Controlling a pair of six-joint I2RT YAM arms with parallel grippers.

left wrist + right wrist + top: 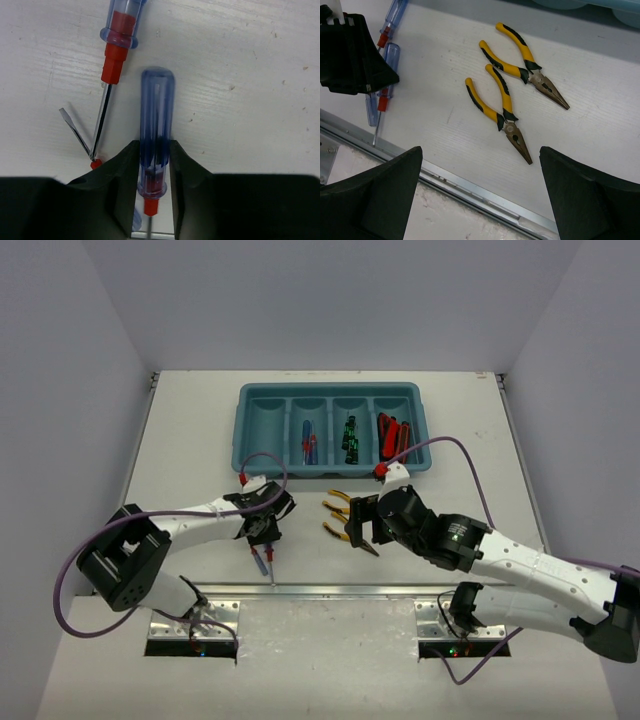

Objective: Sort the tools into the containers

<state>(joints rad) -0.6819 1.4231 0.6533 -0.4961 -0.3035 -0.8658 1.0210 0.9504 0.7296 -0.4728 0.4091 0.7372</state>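
Two arms low over loose tools, the teal tray beyond

Nearest, by the table's (190,440) front edge, the left gripper (154,145) is clamped on the handle of a blue-and-red screwdriver (157,100) – a second screwdriver (119,30) lies just beside it. To its right, the right gripper (480,155) hangs with fingers spread wide, holding nothing, above two yellow-handled pliers: the nearer pair (509,129) and the farther pair (536,76), side by side on the table. At the far end, the tray (328,389) holds blue-and-red screwdrivers (310,443), black-and-green screwdrivers (350,437) and red-and-black knives (392,435) – each kind in its own compartment.
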